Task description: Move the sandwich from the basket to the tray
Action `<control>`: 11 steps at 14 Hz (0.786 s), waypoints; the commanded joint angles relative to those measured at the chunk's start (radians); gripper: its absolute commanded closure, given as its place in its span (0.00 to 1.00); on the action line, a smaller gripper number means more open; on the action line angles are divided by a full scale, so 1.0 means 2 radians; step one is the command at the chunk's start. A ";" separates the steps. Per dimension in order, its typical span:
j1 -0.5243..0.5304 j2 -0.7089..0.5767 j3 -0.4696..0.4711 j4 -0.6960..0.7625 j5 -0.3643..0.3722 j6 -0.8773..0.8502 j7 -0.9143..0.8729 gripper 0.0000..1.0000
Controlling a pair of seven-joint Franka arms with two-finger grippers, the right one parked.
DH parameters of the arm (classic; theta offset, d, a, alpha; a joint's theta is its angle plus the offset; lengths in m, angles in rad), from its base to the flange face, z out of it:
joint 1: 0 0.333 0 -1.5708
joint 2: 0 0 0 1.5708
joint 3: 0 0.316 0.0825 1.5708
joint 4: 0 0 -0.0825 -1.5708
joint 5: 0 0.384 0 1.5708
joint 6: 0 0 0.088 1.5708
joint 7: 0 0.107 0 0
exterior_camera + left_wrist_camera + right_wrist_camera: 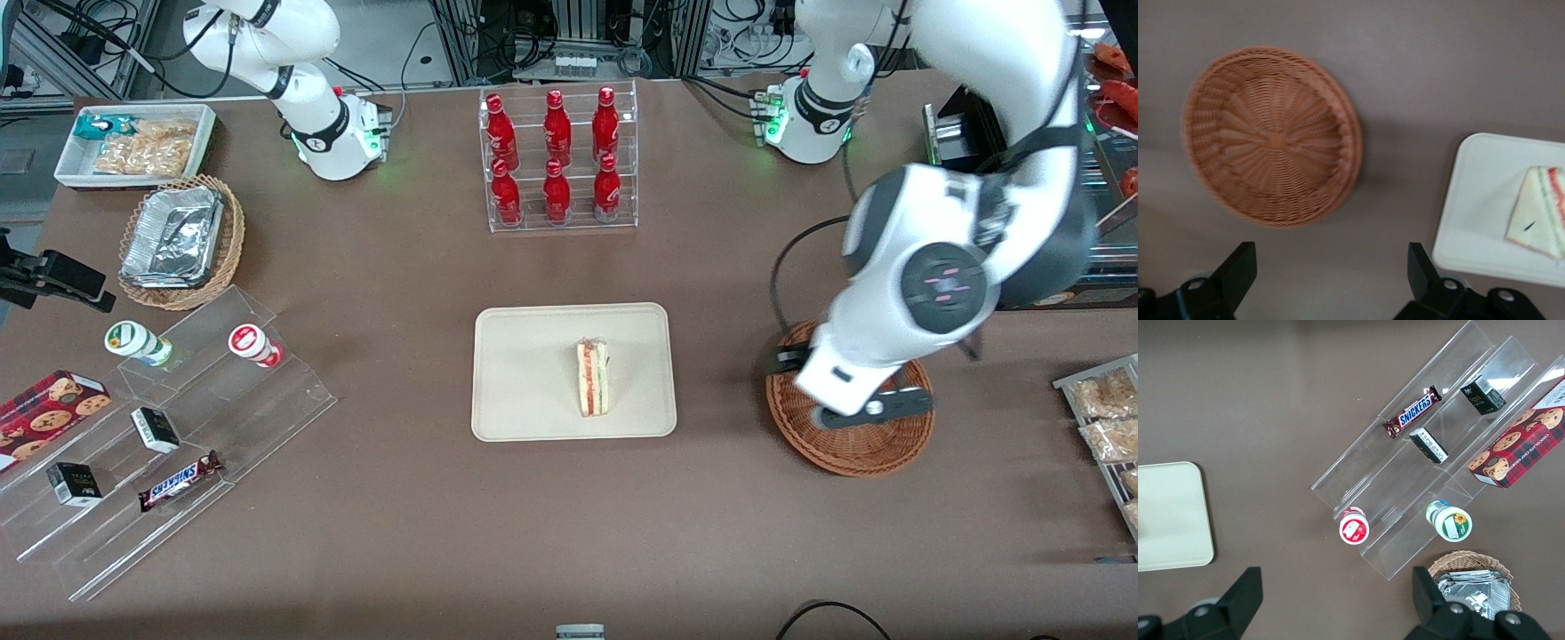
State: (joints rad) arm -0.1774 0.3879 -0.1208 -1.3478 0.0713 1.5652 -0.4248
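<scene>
The sandwich [593, 377] [1538, 213] lies on the cream tray [524, 356] [1478, 200], cut edge up, near the tray's middle. The reddish-brown wicker basket [853, 449] [1271, 133] stands beside the tray, toward the working arm's end of the table, and nothing lies in it. My gripper [1331, 273] is open and holds nothing; only bare table shows between its fingers. The hand [849, 382] hangs high above the basket and covers part of it in the front view.
A clear rack of red bottles [558, 160] stands farther from the front camera than the tray. Toward the parked arm's end are a tiered clear shelf with snacks [169, 418], a tan basket of foil containers [178, 240] and a white snack bin [133, 142]. Bagged snacks [1107, 418] lie at the working arm's end.
</scene>
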 commanded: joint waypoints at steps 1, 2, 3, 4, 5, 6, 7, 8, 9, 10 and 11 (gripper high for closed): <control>0.019 -0.052 -0.003 -0.023 0.001 -0.049 0.031 0.00; 0.028 -0.061 -0.002 -0.020 0.002 -0.061 0.030 0.00; 0.030 -0.066 -0.002 -0.013 0.003 -0.070 0.028 0.00; 0.030 -0.068 -0.002 -0.007 0.003 -0.077 0.027 0.00; 0.030 -0.072 -0.002 -0.002 0.003 -0.089 0.026 0.00; 0.030 -0.072 -0.002 0.003 0.002 -0.093 0.025 0.00; 0.030 -0.073 -0.002 0.004 0.001 -0.092 0.024 0.00; 0.030 -0.076 -0.003 0.004 -0.004 -0.092 0.024 0.00; 0.027 -0.076 -0.005 0.004 0.000 -0.092 0.024 0.00; 0.022 -0.078 -0.005 0.001 0.003 -0.097 0.022 0.00; 0.019 -0.082 -0.005 0.000 0.004 -0.114 0.018 0.00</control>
State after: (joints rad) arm -0.1256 0.2446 -0.1274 -1.3451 0.0720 1.3872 -0.3766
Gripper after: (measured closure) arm 0.000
